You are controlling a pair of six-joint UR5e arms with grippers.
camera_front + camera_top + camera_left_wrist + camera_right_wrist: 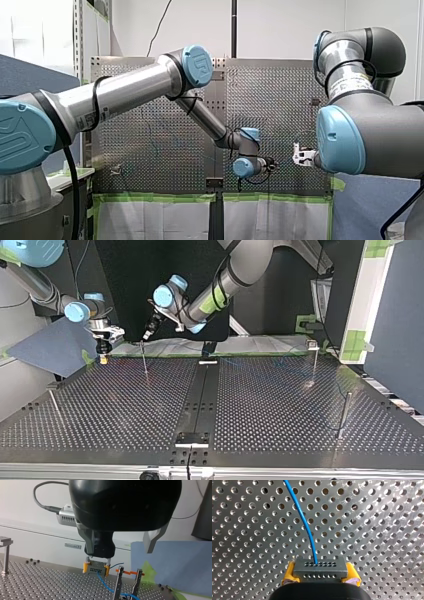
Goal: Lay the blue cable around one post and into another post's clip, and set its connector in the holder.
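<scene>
1. The grey connector is pinched at its two ends between the yellow pads of my right gripper, over the perforated table. That gripper is clamped on the connector, which is not in any holder yet
2. The blue cable leaves the connector's face ahead of the pads. In the left wrist view it drops away under the right gripper toward the forked clip post just beside it, and a bit of blue shows low between the prongs
3. My left gripper is spread wide and carries nothing. The right gripper sits ahead of it, nearly between its metal fingers
4. First worry: the run of cable between connector and fork looks short. Carrying the connector off could draw it tight, and that would either twist the connector askew in the pads or drag the cable out of the fork
5. Second worry: the two grippers are crowded together. A careless sideways move by either could knock the other, or catch the fork and its orange tab
6. Third worry: from here I can't tell which fixture is the holder, nor whether the cable is properly seated in the fork. A connector that has slipped crooked would likely jam at the holder's mouth instead of dropping in
</scene>
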